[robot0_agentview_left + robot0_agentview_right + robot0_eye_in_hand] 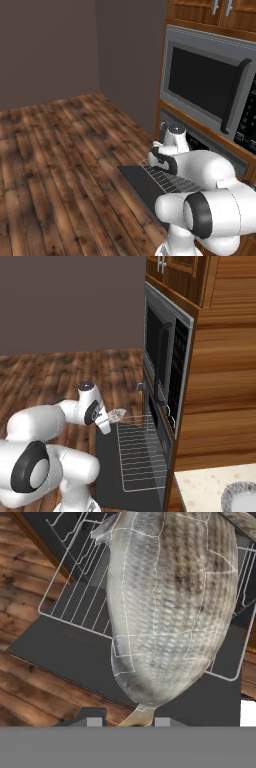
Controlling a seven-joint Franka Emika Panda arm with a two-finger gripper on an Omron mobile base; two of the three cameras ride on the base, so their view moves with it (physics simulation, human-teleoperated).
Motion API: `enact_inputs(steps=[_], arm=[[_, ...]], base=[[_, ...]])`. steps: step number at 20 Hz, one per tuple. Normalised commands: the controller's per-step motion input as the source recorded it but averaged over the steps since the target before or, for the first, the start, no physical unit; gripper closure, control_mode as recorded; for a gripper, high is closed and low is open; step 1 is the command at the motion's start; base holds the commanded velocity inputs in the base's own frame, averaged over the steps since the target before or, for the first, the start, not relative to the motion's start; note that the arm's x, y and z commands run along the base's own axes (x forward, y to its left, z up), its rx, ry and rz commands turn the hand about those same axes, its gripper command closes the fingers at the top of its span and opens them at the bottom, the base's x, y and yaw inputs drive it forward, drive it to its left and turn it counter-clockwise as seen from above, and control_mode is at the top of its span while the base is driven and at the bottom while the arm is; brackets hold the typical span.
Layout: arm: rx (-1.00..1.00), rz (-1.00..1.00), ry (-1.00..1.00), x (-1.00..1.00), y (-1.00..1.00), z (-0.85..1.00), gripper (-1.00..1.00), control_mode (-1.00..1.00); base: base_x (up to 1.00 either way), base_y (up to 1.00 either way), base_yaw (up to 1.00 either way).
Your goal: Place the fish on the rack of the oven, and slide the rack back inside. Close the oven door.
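My gripper (128, 719) is shut on the fish (170, 612), a pale tan-grey scaled body that hangs large in the hand view. In the right base view the fish (118, 414) sticks out of the gripper (111, 418) just above the far corner of the rack (142, 456). The rack (75, 597), a grid of thin silvery wires, is pulled out over the open oven door (106, 471), which lies flat and dark. The oven (200, 142) stands open behind it. From the left base view my own arm covers part of the rack (167, 179) and door (142, 185).
A black-windowed microwave (205, 85) with a bar handle sits above the oven, under wooden cabinets (180, 271). A round grey plate (242, 498) rests on the pale counter (205, 486) at the lower right. Wooden floor (60, 165) spreads to the left of the door.
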Motion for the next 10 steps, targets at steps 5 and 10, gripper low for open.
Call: enact_inputs(steps=[5,10], arm=[[0.0,-0.02,0.0,0.25,-0.1,-0.49,1.0,-1.0],[0.0,-0.01,0.0,0.27,-0.09,-0.41,1.0,-1.0]], base=[[0.0,0.0,0.0],[0.0,0.0,0.0]])
